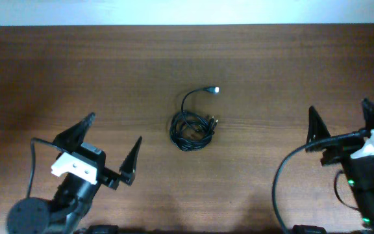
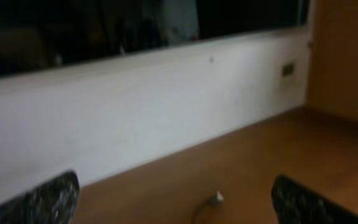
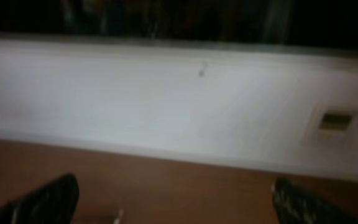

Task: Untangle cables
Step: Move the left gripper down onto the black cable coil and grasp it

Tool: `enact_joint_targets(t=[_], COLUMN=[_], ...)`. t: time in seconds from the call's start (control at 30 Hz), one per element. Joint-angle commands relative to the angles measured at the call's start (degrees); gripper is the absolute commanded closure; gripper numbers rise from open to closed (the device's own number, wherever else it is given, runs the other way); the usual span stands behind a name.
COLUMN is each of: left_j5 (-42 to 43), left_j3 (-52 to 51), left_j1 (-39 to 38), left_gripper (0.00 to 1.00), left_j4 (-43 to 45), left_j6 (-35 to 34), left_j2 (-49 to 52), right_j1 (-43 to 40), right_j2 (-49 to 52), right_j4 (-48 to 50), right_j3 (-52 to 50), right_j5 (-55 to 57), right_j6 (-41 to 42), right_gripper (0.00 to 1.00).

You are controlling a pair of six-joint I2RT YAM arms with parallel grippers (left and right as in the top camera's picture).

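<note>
The cables lie in one tangled black coil at the middle of the wooden table. One strand arcs up to a whitish-silver plug; a gold-dark plug sits at the coil's right edge. My left gripper is open and empty, well to the lower left of the coil. My right gripper is open and empty, far to the right. The left wrist view shows the silver plug between my open fingers, far ahead. The right wrist view shows a pale plug tip at the bottom.
The wooden table runs to a white wall at the back. A thick black arm cable loops at the lower right, another at the lower left. A small wall socket shows in the right wrist view.
</note>
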Motion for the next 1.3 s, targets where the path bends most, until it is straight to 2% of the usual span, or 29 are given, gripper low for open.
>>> enact_joint_targets(t=[0.0,0.03,0.13,0.23,0.37,0.47,0.53,0.57,0.6,0.63,0.67,0.73,0.77,0.83,0.9,0.97,1.0,1.07,1.17,1.27], left_j5=[3.69,3.82,5.27,6.19,8.92,19.65,12.72,7.04,4.79,4.94,4.74,4.31,4.35,7.69,12.11,11.13,7.39,1.40,-12.07,-15.69], left_j3=[11.21,15.82,17.35,17.35,17.35,17.35,16.63,15.45,13.94,13.49,13.31,13.31,13.31,13.33,13.33,13.33,13.31,13.33,13.31,13.31], left_j1=[-0.17,-0.17,-0.17,-0.17,-0.17,-0.17,-0.17,-0.17,-0.17,-0.17,-0.17,-0.17,-0.17,-0.17,-0.33,-1.70,-4.02,-7.82,-15.02,-16.81], left_gripper=[0.01,0.01,0.01,0.01,0.01,0.01,0.01,0.01,0.01,0.00,0.03,0.05,0.06,0.08,0.14,0.14,0.13,0.02,0.01,0.01], left_j4=[-7.52,-11.82,-13.42,-15.21,-16.15,-22.49,-24.65,-24.57,-24.61,-24.81,-25.09,-25.24,-25.55,-25.66,-25.77,-25.75,-25.66,-24.90,-22.01,-22.25], left_j6=[-0.44,-0.44,-0.46,-0.46,-0.48,-0.48,-1.42,-5.25,-9.97,-13.16,-18.88,-22.14,-26.58,-29.90,-30.60,-30.73,-30.69,-29.35,-29.44,-29.88], left_j2=[1.88,1.86,1.86,1.86,1.86,1.86,1.88,2.05,3.37,4.85,10.16,15.69,21.77,31.95,41.20,46.97,51.43,55.49,58.82,58.84], right_j1=[0.26,0.26,0.26,0.26,0.26,0.26,0.26,0.26,0.26,0.26,0.26,0.26,0.26,0.26,0.26,0.26,0.26,0.26,0.26,0.26], right_j2=[2.05,1.88,1.90,1.90,1.90,1.90,1.92,2.01,2.71,3.34,5.33,7.82,10.36,14.64,18.58,21.29,22.34,22.34,20.26,18.99], right_j4=[-6.01,-9.35,-16.74,-15.02,-16.39,-17.00,-16.76,-16.65,-16.04,-16.09,-16.61,-16.85,-17.03,-18.58,-18.86,-18.71,-18.71,-18.69,-18.73,-19.30], right_j3=[10.69,13.00,13.05,13.05,13.03,13.03,13.03,13.03,12.98,12.98,12.98,12.98,12.98,12.98,12.98,12.98,12.98,12.98,12.98,12.98], right_j5=[-6.36,-6.86,-6.84,-12.17,-13.55,-13.88,-13.88,-13.86,-13.64,-13.35,-9.05,-7.82,-7.82,-7.82,-7.78,-6.56,-7.17,-7.43,-7.43,-7.56], right_j6=[0.09,0.09,0.07,0.09,0.11,0.26,0.28,0.28,0.28,0.33,5.42,7.69,7.85,7.82,7.80,7.82,7.82,7.82,7.82,7.82], right_gripper=[0.01,0.01,0.01,0.01,0.01,0.01,0.01,0.01,0.01,0.01,0.01,0.01,0.01,0.01,0.01,0.01,0.01,0.01,0.01,0.01])
